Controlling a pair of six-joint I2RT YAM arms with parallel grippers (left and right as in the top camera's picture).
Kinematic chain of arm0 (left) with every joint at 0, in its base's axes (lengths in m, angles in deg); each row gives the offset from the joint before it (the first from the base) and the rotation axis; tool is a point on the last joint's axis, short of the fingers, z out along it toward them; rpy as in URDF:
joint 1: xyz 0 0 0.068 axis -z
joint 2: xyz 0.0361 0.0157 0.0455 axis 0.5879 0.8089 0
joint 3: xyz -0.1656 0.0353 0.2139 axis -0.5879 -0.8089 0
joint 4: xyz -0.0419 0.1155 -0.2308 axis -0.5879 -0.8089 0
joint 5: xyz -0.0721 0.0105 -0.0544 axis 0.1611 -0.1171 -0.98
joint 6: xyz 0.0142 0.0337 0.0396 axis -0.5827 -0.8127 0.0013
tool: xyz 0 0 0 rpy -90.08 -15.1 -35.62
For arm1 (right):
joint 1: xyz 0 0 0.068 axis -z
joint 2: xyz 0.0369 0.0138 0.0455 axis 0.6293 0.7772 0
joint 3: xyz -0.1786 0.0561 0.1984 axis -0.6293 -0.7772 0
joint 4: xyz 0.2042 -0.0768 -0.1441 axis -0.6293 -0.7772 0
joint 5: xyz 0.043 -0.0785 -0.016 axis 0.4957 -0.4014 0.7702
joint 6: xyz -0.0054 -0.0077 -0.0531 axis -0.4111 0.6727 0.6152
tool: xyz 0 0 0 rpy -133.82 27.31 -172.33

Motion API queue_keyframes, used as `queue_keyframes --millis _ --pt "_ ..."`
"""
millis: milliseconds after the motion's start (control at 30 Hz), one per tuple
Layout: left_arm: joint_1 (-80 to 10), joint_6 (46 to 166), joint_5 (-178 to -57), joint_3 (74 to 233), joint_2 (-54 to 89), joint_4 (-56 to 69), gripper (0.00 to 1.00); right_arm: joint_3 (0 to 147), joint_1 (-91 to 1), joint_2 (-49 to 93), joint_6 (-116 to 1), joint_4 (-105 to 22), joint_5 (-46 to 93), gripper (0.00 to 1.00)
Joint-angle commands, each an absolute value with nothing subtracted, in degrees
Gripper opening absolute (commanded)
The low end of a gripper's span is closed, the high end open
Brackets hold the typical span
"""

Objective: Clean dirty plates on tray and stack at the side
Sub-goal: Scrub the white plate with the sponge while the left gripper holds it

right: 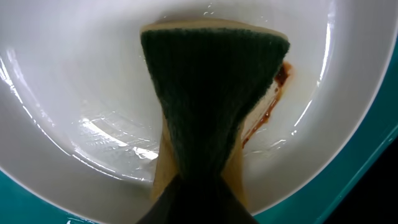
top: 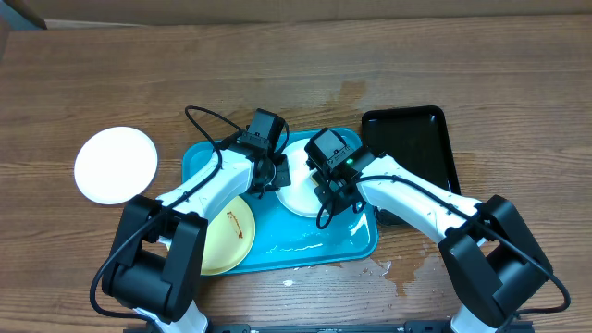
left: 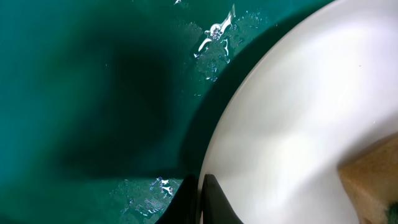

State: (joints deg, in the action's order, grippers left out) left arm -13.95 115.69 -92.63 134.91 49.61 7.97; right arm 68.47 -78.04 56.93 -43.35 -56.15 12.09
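Left gripper [top: 275, 174]: closed on the rim of the white plate in the tray; in the left wrist view one dark fingertip [left: 214, 199] lies on the inner side of the rim and the other just outside it.
Right gripper [right: 198, 205]: closed on a sponge, which it pinches at the middle so that it narrows there like a waist.
Sponge [right: 211, 93]: dark green rough side up, yellow layer under it; it spreads out ahead of the right fingers and lies on the inner surface of the plate.
White plate in the tray [top: 298, 196]: under both grippers, with the left fingers on its rim at one side and the right fingers just inside its rim at the other.
Brown smear [right: 273, 99]: on this plate, just beside the right edge of the sponge, ahead and to the right of the right fingers; the plate shines wet around it.
Blue tray [top: 305, 245]: under both pairs of fingers, holding two plates; water drops [left: 214, 31] lie on its floor ahead of the left fingers.
Yellow plate [top: 227, 236]: in the near left corner of the tray, apart from the left fingers, with a brown streak on it.
White plate on the table [top: 116, 165]: outside the tray, well apart from the left fingers, on the far side from the right arm.
Black tray [top: 412, 148]: on the table beside the blue tray, near the right fingers, on their outer side.
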Motion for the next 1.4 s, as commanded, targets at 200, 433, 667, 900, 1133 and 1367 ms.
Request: queue_keyframes --millis 200,433,667,900,1133,1367 --pt "-13.88 114.25 -92.17 134.29 49.72 8.03 0.04 63.77 -78.2 57.59 -43.83 -53.18 11.96 0.06" --pt "-13.88 114.2 -92.13 134.29 49.72 7.99 0.04 59.81 -78.2 57.59 -43.88 -47.8 11.5 0.04" --pt "-13.86 113.35 -92.02 134.29 49.72 7.75 0.04 59.81 -78.2 57.59 -46.7 -47.91 2.04 0.04" --pt "-13.9 113.11 -91.75 134.29 49.72 6.92 0.04 59.81 -78.13 57.59 -46.83 -46.91 -0.76 0.04" --pt "-13.9 112.91 -91.75 134.29 49.72 6.89 0.04 59.81 -78.13 57.77 -46.85 -46.03 -1.46 0.04" --pt "-13.9 112.87 -91.51 134.27 49.72 6.59 0.04 59.81 -77.39 57.81 -46.85 -44.61 -2.44 0.04"
